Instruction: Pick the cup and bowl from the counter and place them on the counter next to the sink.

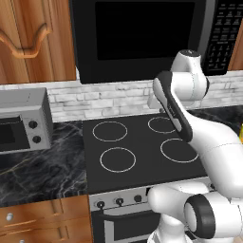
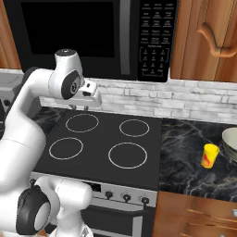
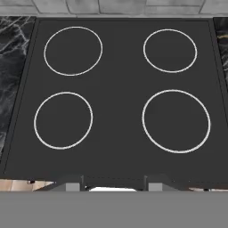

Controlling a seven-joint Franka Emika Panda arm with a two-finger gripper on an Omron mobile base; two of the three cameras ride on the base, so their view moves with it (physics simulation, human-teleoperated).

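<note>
Right base view: cup [image 2: 210,155] and bowl [image 2: 230,143] on counter [image 2: 185,152] right of stovetop [image 2: 102,141], untouched. Hand view: jaws parted, grasping nothing, over stovetop; both picks and placings left.

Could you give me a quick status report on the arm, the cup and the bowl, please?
Gripper empty, jaws apart, above stovetop. Cup and bowl untouched on counter, right of stove. Nothing in the way.
</note>
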